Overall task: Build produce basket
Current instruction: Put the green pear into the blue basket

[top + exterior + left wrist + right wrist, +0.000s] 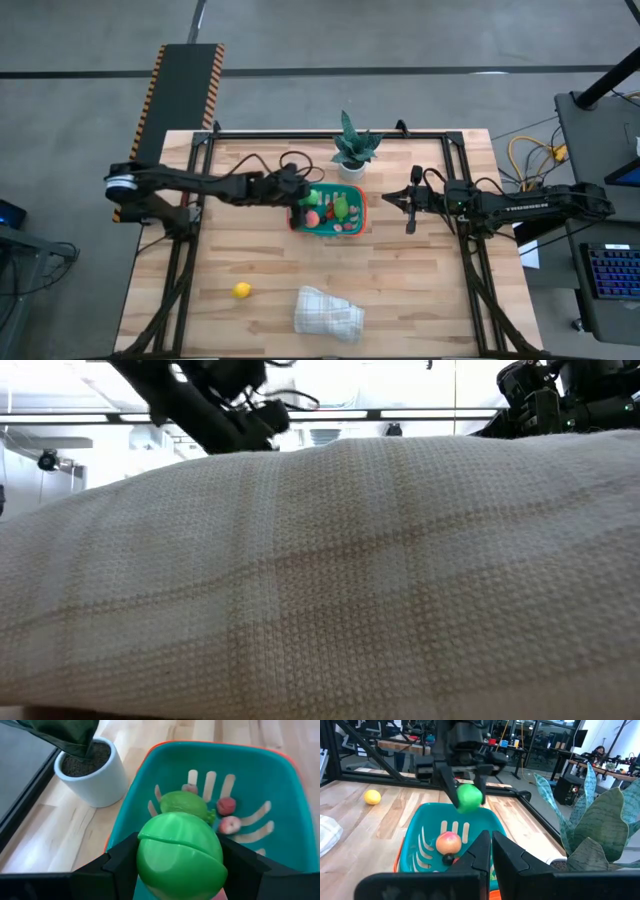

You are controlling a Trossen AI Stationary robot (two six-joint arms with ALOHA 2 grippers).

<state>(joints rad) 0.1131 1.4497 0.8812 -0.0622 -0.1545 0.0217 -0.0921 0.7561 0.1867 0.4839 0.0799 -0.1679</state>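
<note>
Low view blocked by white cloth (320,580); elsewhere, left gripper (180,865) clamping green fruit (180,852) above basket (280,785); right gripper (489,851) closed beside basket.

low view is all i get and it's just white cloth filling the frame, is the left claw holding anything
Observer: Yes. The left claw is shut on a green round fruit, above the teal basket.
Operator: anything in the basket already
Observer: Several pieces, among them a pink-and-yellow fruit and a green piece.
Operator: any produce left on the table
Observer: One yellow fruit lies on the wood, left of the folded cloth.
Operator: where's the right claw
Observer: The right claw hangs shut and empty, just right of the basket.
</note>
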